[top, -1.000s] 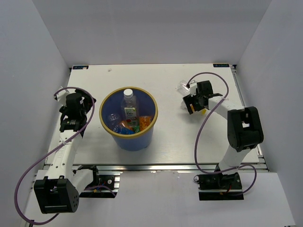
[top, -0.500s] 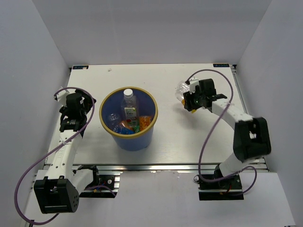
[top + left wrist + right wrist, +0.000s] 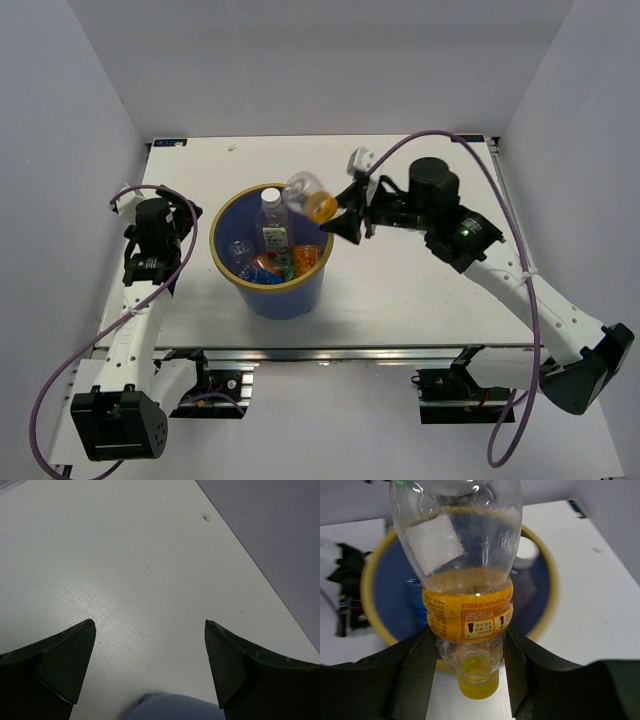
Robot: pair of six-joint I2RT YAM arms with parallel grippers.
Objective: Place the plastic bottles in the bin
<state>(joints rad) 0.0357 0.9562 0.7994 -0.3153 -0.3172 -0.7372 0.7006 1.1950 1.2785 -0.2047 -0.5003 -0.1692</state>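
Note:
My right gripper [image 3: 340,212] is shut on a clear plastic bottle [image 3: 307,196] with a yellow-orange label and a yellow cap. It holds the bottle in the air over the right rim of the bin [image 3: 212,240], a blue bucket with a tan-yellow rim. In the right wrist view the bottle [image 3: 467,607] stands between the fingers, cap pointing down, with the bin's rim [image 3: 367,587] behind it. Inside the bin stand a clear white-capped bottle [image 3: 271,212] and orange ones [image 3: 305,258]. My left gripper [image 3: 172,210] hangs open left of the bin, with nothing between its fingers [image 3: 67,655].
The white table [image 3: 400,290] ends at grey walls behind and at both sides. A purple cable [image 3: 470,145] loops over the right arm. A bluish rounded shape [image 3: 175,707] shows at the bottom edge of the left wrist view.
The right gripper shut on the bottle at the table's far right, lifted it and swung left to the bin's rim. The left arm has barely moved.

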